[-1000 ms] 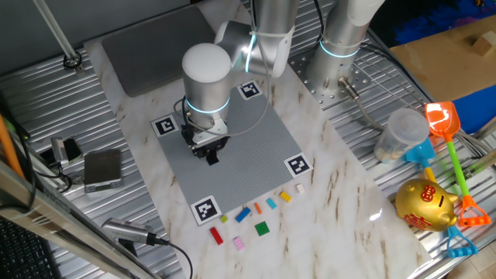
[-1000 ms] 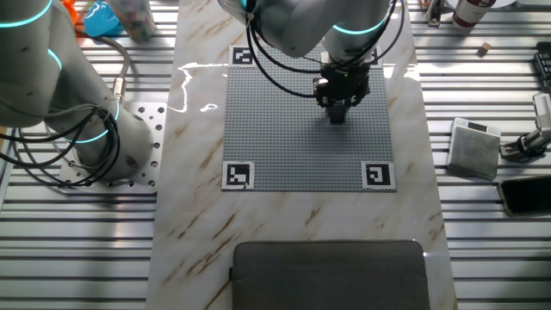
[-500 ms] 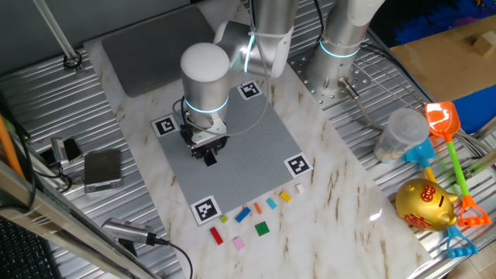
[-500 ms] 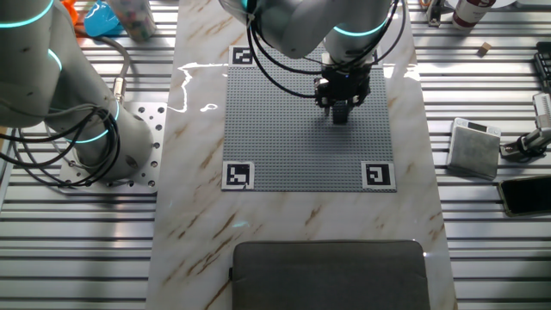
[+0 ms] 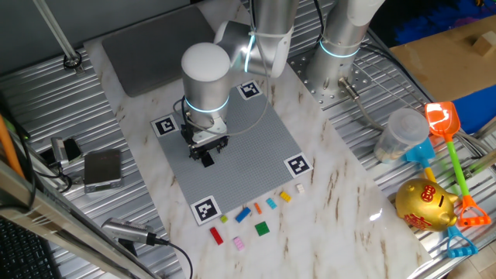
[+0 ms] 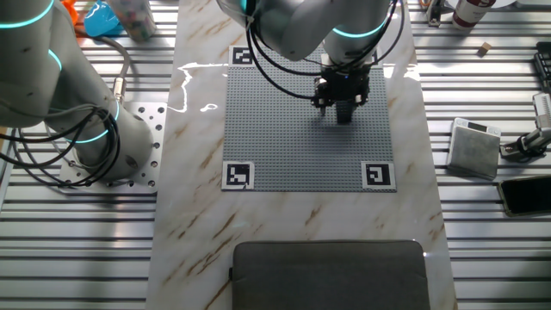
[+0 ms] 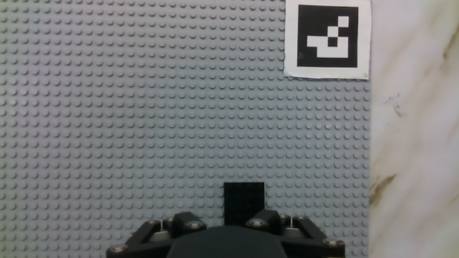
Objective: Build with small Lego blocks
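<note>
My gripper [image 5: 208,159] stands low over the left part of the grey studded baseplate [image 5: 248,155]. The other fixed view shows the gripper [image 6: 344,113] over the baseplate [image 6: 284,129] on its right half. In the hand view a black Lego block [image 7: 244,201] sits between the fingers, down at the studs of the baseplate [image 7: 143,107], and the gripper [image 7: 244,215] is open. Several loose small Lego blocks lie on the marble in front of the plate: red [image 5: 216,237], pink [image 5: 239,243], green [image 5: 262,228], blue [image 5: 243,214], light blue [image 5: 271,204], yellow [image 5: 285,197].
Black-and-white markers [image 7: 328,37] sit at the plate's corners. A grey mat [image 5: 147,43] lies at the back and a second arm's base [image 5: 341,46] stands beside the plate. A gold piggy bank [image 5: 425,203], toy shovels [image 5: 448,132] and a plastic cup [image 5: 401,133] are at the right, a grey box [image 5: 102,168] at the left.
The gripper has opened wider but has not shifted across the plate. The loose blocks have not moved.
</note>
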Robot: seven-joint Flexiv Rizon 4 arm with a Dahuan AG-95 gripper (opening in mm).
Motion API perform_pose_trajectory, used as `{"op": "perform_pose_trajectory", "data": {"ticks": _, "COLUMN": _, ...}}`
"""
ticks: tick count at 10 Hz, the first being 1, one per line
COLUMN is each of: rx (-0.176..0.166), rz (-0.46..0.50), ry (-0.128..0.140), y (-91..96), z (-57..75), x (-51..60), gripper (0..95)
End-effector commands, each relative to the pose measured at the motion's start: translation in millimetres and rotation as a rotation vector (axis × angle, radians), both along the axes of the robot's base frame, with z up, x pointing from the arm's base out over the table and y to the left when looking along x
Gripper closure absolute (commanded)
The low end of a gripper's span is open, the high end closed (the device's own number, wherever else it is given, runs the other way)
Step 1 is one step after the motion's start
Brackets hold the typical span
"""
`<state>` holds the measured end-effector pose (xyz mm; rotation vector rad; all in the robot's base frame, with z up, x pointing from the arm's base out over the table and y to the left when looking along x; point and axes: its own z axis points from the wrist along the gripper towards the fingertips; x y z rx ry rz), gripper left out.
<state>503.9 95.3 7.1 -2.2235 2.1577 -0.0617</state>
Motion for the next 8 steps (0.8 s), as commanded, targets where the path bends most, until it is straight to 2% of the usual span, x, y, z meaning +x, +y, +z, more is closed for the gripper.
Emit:
{"op": "perform_pose_trajectory", "data": {"ticks": 1, "rx": 0.0, "rz": 0.002, "ry": 0.005, "y": 0.1, "z": 1.7, "x": -1.0, "gripper": 38.0}}
{"op": "perform_pose_trajectory", "data": {"ticks": 6, "rx": 0.003, "rz": -0.013, "ry": 0.015, "y": 0.2, "z": 3.2, "x": -1.1, "gripper": 38.0}}
{"op": "perform_pose_trajectory", "data": {"ticks": 8, "rx": -0.005, "rz": -0.028, "ry": 0.017, "y": 0.9, "z": 12.9, "x": -0.8, "gripper": 38.0}}
